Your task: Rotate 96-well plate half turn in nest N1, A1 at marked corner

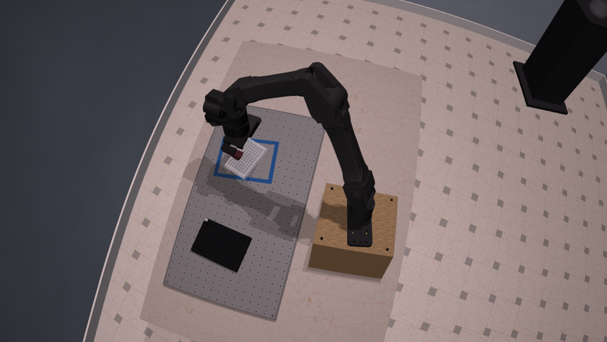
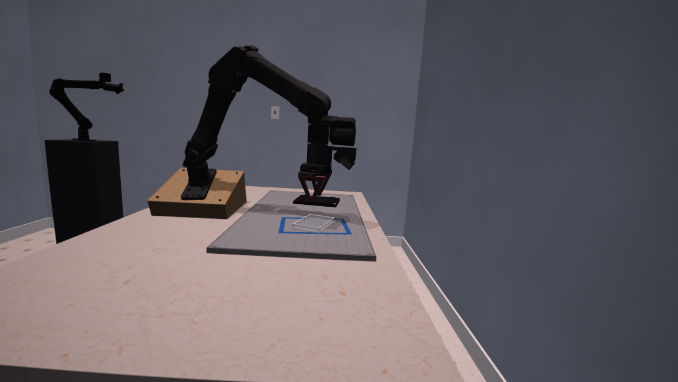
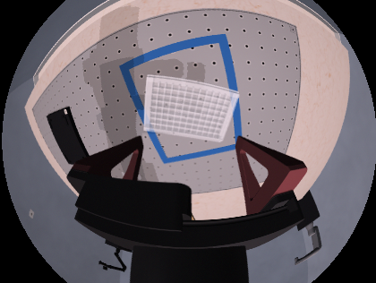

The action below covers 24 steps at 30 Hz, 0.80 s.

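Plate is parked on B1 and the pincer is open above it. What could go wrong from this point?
The well plate lies skewed inside the blue B1 outline, so the open pincer may close on corners rather than flat sides. The cut corner is hard to see, so orientation may be misjudged. The plate could land tilted in nest N1.

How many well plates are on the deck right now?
1. The well plate lies skewed inside the blue taped outline, below the open gripper. The black nest has no plate in it; none appears hidden.

The top view looks down from high up. The exterior view looks across the desk (image 2: 190,303). The wrist view looks down, close. All show the blue outline (image 1: 271,163).
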Available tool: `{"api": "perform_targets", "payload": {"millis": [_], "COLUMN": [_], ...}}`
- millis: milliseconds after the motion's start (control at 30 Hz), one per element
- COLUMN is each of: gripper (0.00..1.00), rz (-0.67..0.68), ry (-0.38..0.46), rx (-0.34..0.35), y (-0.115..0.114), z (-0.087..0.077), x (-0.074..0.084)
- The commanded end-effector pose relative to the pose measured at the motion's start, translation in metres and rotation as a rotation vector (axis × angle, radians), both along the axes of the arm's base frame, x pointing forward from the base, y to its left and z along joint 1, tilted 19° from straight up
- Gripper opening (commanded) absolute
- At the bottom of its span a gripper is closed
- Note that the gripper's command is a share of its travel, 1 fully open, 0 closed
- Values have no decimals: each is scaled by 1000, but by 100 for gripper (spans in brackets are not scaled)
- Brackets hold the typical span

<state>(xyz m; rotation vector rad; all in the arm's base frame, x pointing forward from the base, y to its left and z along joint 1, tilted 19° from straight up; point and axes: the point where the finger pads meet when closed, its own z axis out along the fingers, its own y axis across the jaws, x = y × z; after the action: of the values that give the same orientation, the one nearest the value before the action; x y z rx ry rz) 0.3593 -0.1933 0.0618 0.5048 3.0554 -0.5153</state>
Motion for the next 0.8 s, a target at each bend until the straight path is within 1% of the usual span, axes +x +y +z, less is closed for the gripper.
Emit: {"api": "perform_targets", "payload": {"millis": [0,67,100,767], "gripper": [100,100,100,100], "rz": [-104,-167,-171,-171], "ry": [-82,-104,-105,-107], "rx": [-15,-17,-17,-18], "y": [4,4,4,4], "z": [15,15,15,15], "x": [11,11,11,11]}}
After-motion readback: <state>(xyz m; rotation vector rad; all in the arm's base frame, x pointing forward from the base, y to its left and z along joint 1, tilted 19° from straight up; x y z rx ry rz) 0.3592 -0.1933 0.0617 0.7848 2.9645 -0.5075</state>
